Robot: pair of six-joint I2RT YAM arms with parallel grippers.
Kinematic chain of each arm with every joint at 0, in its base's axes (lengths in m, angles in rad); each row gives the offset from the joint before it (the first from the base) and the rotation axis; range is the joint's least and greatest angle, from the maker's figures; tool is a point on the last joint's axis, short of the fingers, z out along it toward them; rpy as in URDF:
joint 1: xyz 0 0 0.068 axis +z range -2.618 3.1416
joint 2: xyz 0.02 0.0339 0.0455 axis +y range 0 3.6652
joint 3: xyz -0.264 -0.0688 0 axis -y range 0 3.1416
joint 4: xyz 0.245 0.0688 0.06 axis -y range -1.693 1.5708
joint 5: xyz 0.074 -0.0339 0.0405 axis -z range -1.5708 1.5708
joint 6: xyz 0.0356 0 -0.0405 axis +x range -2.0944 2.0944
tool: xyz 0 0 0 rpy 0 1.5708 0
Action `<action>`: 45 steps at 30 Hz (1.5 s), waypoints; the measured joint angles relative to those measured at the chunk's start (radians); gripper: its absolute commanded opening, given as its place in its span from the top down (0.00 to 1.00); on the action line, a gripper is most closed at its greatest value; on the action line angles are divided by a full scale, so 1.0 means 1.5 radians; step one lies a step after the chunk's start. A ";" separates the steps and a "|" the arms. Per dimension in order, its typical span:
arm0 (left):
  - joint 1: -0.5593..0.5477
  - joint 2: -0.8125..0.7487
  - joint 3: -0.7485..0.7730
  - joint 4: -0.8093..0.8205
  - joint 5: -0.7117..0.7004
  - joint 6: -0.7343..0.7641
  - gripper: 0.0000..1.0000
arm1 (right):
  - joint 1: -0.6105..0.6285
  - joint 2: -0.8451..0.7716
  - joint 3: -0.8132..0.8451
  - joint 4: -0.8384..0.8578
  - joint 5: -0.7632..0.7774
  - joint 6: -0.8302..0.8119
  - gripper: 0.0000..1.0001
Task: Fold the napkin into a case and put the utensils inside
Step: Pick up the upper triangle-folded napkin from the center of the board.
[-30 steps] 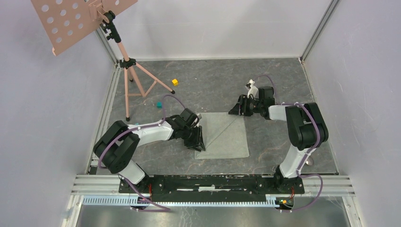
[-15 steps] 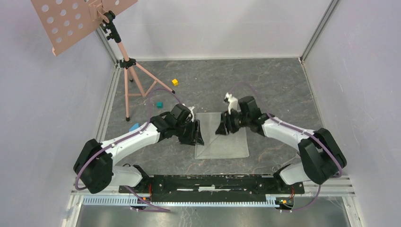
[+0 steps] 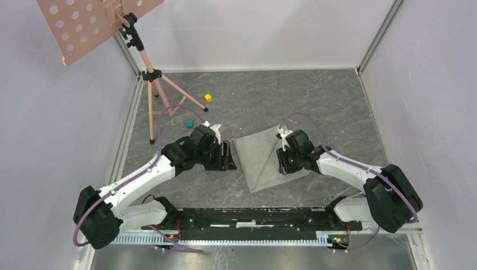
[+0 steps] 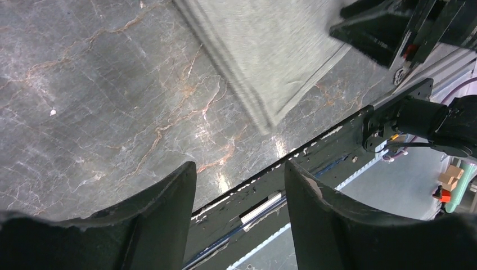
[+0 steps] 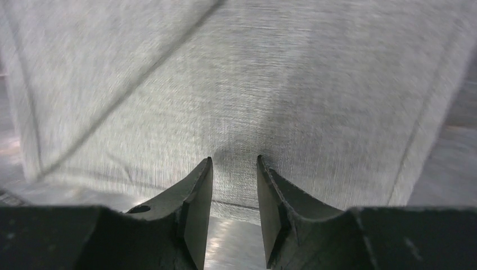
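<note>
The napkin (image 3: 261,160) lies flat on the marble table as a pale grey-green square turned askew, with a diagonal crease across it. My right gripper (image 3: 286,163) stands on its right part. In the right wrist view the two fingertips (image 5: 234,160) rest on the napkin (image 5: 236,84) just inside its near edge, a narrow gap between them and nothing pinched. My left gripper (image 3: 228,156) hovers just left of the napkin, apart from it. Its jaws (image 4: 241,166) are wide and empty, with a napkin (image 4: 270,50) corner ahead. The utensils show at the front right, partly hidden by my right arm.
A pink music stand's tripod (image 3: 152,84) stands at the back left. A yellow cube (image 3: 207,97) and a teal cube (image 3: 190,124) lie near it. The black base rail (image 3: 253,216) runs along the near edge.
The napkin has turned counterclockwise. My right gripper came down onto its right part and its jaws narrowed. My left gripper drew back off the left edge and opened.
</note>
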 measured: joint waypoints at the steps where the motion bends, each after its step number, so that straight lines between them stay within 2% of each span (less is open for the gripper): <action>1: 0.000 -0.008 -0.004 -0.001 -0.001 0.000 0.33 | -0.001 0.000 0.011 -0.021 0.039 -0.011 0.54; 5: 0.005 -0.033 -0.024 -0.002 -0.018 -0.001 0.23 | 0.012 0.000 0.073 -0.120 0.154 -0.046 0.40; 7: 0.013 -0.043 -0.040 0.000 -0.030 -0.002 0.21 | 0.044 0.000 0.119 -0.156 0.185 -0.049 0.38; 10: 0.033 -0.053 -0.075 0.010 -0.040 -0.009 0.20 | 0.140 0.001 0.179 -0.172 0.190 -0.027 0.38; 12: 0.051 -0.058 -0.106 0.018 -0.042 -0.018 0.20 | 0.220 0.010 0.198 -0.165 0.176 0.005 0.41; 15: 0.091 -0.079 -0.156 0.029 -0.036 -0.033 0.19 | 0.315 0.061 0.226 -0.169 0.166 0.047 0.55; 18: 0.135 -0.114 -0.187 0.032 -0.026 -0.039 0.18 | 0.359 0.115 0.246 -0.168 0.159 0.073 0.60; 26: 0.160 -0.149 -0.196 0.042 0.006 -0.043 0.18 | 0.374 0.174 0.260 -0.165 0.157 0.102 0.54; 40: 0.162 -0.149 -0.201 0.047 0.019 -0.049 0.18 | 0.376 0.224 0.261 -0.156 0.169 0.103 0.51; 45: 0.163 -0.149 -0.200 0.046 0.019 -0.049 0.18 | 0.396 0.243 0.262 -0.158 0.213 0.104 0.51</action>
